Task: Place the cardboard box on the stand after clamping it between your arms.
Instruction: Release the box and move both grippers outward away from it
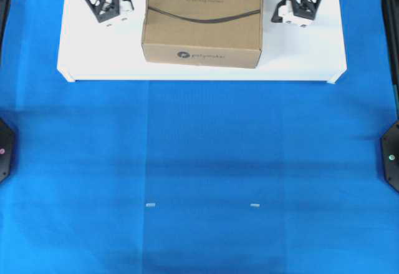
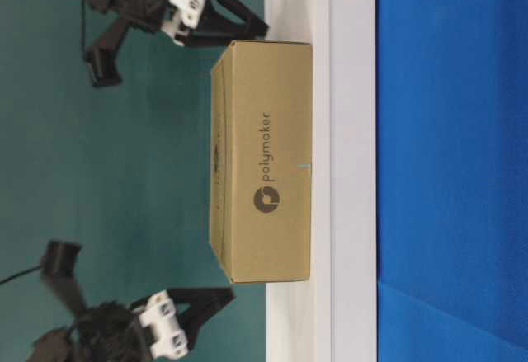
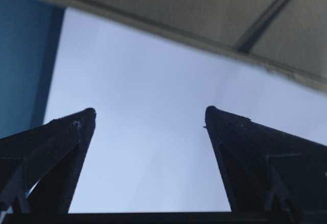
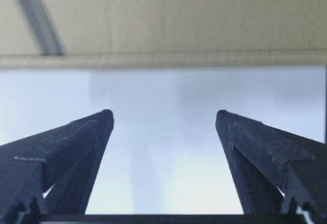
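Observation:
The brown cardboard box [image 1: 202,21] with the "polymaker" logo rests flat on the white stand [image 1: 93,55] at the far middle. My left gripper [image 1: 118,5] is open beside the box's left side, a small gap away. My right gripper [image 1: 283,9] is open beside its right side, also slightly apart. In the left wrist view my open left gripper [image 3: 150,110] is over the stand's white top [image 3: 153,71], with the box wall [image 3: 179,9] just ahead. The right wrist view shows the same: open right gripper [image 4: 164,113], stand [image 4: 163,89], box wall [image 4: 179,15].
A blue cloth [image 1: 199,174] covers the table in front of the stand, with two small white marks [image 1: 150,205] on it. Black arm bases [image 1: 391,155] sit at the left and right edges. In the table-level view the box [image 2: 264,160] stands on the stand [image 2: 351,131].

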